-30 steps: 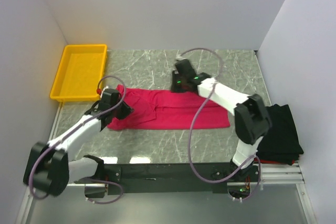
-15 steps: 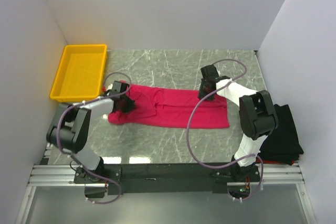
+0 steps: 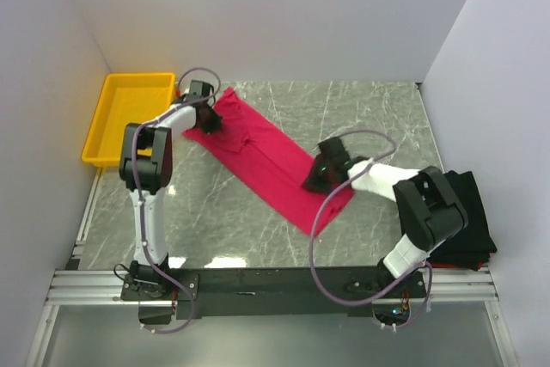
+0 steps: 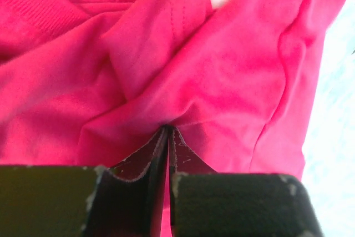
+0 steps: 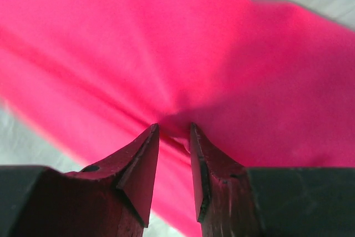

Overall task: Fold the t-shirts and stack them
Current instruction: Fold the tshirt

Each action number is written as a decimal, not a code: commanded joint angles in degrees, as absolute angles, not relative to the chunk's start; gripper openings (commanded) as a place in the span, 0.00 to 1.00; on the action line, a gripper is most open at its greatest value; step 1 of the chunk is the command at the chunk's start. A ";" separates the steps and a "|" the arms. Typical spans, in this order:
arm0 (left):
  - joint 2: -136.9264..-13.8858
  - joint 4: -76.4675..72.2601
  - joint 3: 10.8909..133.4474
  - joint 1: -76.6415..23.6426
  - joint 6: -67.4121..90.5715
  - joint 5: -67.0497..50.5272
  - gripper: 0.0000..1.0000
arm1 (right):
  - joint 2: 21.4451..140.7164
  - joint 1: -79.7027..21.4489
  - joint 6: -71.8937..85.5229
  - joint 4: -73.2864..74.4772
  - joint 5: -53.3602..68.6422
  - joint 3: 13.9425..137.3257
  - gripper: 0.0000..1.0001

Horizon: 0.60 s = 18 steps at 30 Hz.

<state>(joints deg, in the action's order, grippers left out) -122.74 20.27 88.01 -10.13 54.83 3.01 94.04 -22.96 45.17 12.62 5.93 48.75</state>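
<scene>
Where the surface (image 3: 369,118) meets the left wall, the yellow tray (image 3: 110,139) fills the far-left corner, and its right rim is just beside the left end effector (image 3: 207,118). Left arm (image 3: 144,204) rises steeply from its base, then reaches toward the far wall, with the forearm angled right past the tray. Left wrist view: left end effector (image 4: 167,136) has its fingers pressed together on a raised fold of the crimson-pink t-shirt (image 4: 233,81). Cloth fills almost all of that view, so the shirt's outline cannot be traced there; only a pale strip of surface shows at the right.

Crimson-pink t-shirt (image 3: 262,156) lies stretched as a diagonal band, its far-left end near the tray and its near-right end about mid-surface. Bare marble lies on both sides: a large area at the far right, another at the near left. The shirt's far-left end is partly covered by the end effector.

Right end effector (image 3: 314,180) sits on the band's near-right end. Right wrist view: right end effector (image 5: 173,134) has fingertips narrowly apart, resting on the pink cloth. Focus is soft and no hem can be made out. Right arm (image 3: 427,204) is folded low, elbow near the right wall, forearm reaching left.

Black t-shirt (image 3: 471,212) — a folded heap at the right edge by the wall, well apart from the pink one, its left part hidden behind the right arm.
</scene>
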 commanded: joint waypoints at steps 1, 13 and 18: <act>-131.82 30.23 99.29 -9.32 44.85 3.70 0.11 | 93.43 -33.20 61.20 6.89 12.39 43.34 0.37; -147.04 25.41 120.77 -9.32 38.93 -13.53 0.20 | 105.73 -50.71 73.74 -6.50 14.42 53.97 0.37; -146.08 21.54 120.23 -9.32 39.64 -17.83 0.23 | 104.77 -50.80 71.64 -6.15 13.89 53.52 0.37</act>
<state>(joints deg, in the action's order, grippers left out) -144.22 21.28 120.68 -9.02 41.15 -13.34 105.69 -51.00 72.25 -5.80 14.70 52.95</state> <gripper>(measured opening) 0.223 0.372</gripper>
